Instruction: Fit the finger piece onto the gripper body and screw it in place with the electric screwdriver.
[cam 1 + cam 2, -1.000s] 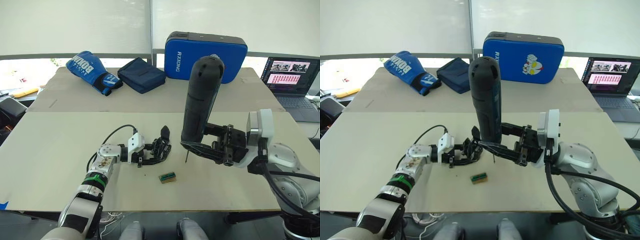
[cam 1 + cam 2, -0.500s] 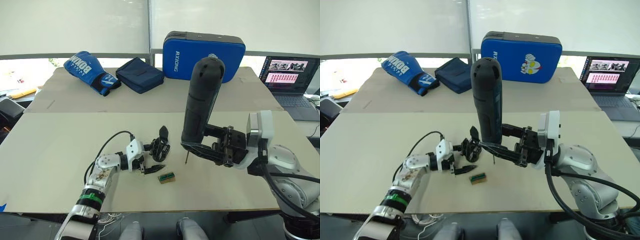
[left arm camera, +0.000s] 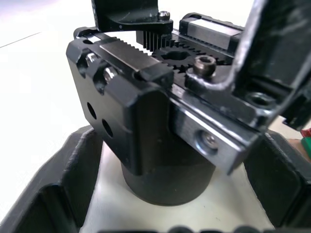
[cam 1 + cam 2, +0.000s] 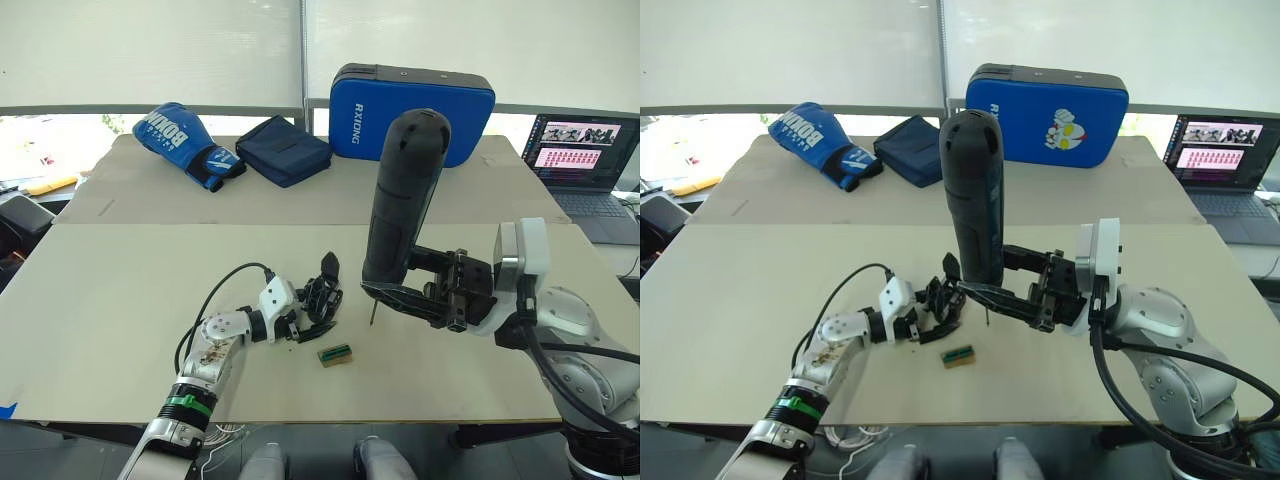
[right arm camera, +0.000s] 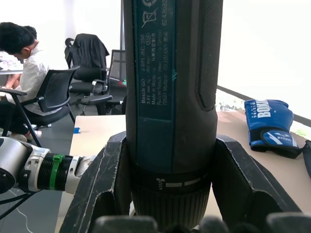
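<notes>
Layout of the table (image 4: 120,300) at the assembly step.
The gripper body (image 4: 322,296) is standing near the table's middle, between the left gripper's (image 4: 305,322) fingers; a small block (image 4: 335,353) is lying just in front of it. To its right the screwdriver (image 4: 400,205) is standing upright in the right gripper (image 4: 405,296). A glove (image 4: 186,144), pouch (image 4: 282,149) and case (image 4: 412,110) are lying behind, a laptop (image 4: 583,160) sitting far right.
</notes>
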Robot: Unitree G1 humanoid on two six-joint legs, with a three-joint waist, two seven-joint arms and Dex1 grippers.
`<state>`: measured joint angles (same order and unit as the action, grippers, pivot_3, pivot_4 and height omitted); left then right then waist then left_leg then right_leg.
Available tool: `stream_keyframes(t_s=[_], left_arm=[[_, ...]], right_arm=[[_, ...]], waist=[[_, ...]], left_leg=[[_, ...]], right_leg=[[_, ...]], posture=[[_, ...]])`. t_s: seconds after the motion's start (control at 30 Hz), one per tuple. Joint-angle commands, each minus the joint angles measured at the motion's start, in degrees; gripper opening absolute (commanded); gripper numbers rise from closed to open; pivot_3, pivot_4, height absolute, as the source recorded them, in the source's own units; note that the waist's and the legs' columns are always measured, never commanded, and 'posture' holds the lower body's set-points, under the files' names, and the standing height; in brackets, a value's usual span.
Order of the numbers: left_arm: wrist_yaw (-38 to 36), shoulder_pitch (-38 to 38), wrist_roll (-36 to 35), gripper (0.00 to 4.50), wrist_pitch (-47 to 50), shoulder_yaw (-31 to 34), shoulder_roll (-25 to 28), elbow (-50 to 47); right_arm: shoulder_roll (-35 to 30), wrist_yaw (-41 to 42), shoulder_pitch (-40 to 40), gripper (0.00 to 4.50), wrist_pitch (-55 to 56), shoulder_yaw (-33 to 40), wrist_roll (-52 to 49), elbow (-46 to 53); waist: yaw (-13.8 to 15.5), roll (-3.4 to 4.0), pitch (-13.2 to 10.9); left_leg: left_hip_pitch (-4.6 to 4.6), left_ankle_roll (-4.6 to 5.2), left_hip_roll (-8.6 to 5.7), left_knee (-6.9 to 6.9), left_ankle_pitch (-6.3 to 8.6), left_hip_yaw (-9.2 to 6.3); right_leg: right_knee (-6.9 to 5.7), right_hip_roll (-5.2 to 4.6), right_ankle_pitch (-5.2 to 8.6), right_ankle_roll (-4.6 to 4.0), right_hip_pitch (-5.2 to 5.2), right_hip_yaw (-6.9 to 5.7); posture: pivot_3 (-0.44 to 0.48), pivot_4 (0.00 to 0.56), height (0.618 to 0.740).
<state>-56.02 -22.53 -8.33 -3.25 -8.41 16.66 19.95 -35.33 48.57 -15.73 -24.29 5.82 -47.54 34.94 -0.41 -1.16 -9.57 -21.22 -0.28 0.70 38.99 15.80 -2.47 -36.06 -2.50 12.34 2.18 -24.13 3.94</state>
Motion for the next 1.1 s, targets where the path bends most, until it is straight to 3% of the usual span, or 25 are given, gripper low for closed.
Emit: stream_keyframes(t_s=[0.03, 0.07, 0.2, 0.37, 0.63, 1.1], left_arm=[[0.6, 0.0, 1.1, 2.70, 1.3, -1.0, 0.6, 1.6], [0.5, 0.0, 0.9, 2.32, 1.4, -1.0, 0.7, 1.7], [0.1, 0.0, 0.5, 2.33, 1.5, -1.0, 0.8, 1.8], [-1.5, -0.2, -0.7, 2.33, 1.9, -1.3, 0.6, 1.9], [-1.3, -0.5, -0.2, 2.33, 1.2, -1.4, 0.6, 2.8], [-1.4, 0.3, 0.0, 2.33, 1.6, -1.7, 1.4, 1.7]], right_arm=[[-0.1, 0.3, -1.5, 1.91, 1.4, 2.0, -1.5, 1.4], [-0.1, 0.2, -1.9, 1.91, 1.3, 2.2, -1.7, 1.4], [0.0, -0.3, -4.4, 1.91, 0.8, 2.4, -2.7, 0.9], [0.8, -3.5, -13.4, 1.91, -2.7, 1.4, -6.2, -1.4], [6.3, -7.8, -25.2, 1.91, -6.7, -4.1, -4.7, -6.7], [14.4, -6.8, -28.1, 1.91, -4.7, -10.4, 4.4, -13.5]], waist=[[0.0, 0.00, 0.0], [-0.1, 0.00, 0.0], [-0.2, 0.00, 0.0], [-0.3, 0.01, 0.0], [-0.2, 0.02, 0.0], [-0.3, 0.03, 0.0]], left_leg=[[0.00, 0.00, 0.00, 0.00, 0.00, 0.00], [0.00, 0.00, 0.00, 0.00, 0.00, 0.00], [0.02, 0.00, 0.01, 0.00, 0.00, 0.00], [0.02, 0.00, 0.01, 0.00, 0.00, 0.01], [0.01, 0.00, 0.01, 0.00, 0.00, -0.04], [0.00, 0.00, 0.02, 0.00, 0.00, -0.05]], right_leg=[[0.00, 0.00, 0.00, 0.00, 0.00, 0.00], [0.00, 0.00, 0.00, 0.00, 0.00, 0.00], [-0.01, 0.01, 0.00, -0.01, 0.00, 0.00], [-0.02, 0.01, -0.01, -0.01, -0.02, 0.01], [-0.02, 0.00, -0.02, -0.03, -0.02, -0.02], [-0.04, 0.00, -0.02, -0.04, -0.05, -0.02]], posture=[[0.000, 0.150, 0.740], [0.000, 0.150, 0.740], [0.000, 0.150, 0.740], [0.000, 0.150, 0.740], [0.000, 0.150, 0.740], [0.000, 0.150, 0.740]])
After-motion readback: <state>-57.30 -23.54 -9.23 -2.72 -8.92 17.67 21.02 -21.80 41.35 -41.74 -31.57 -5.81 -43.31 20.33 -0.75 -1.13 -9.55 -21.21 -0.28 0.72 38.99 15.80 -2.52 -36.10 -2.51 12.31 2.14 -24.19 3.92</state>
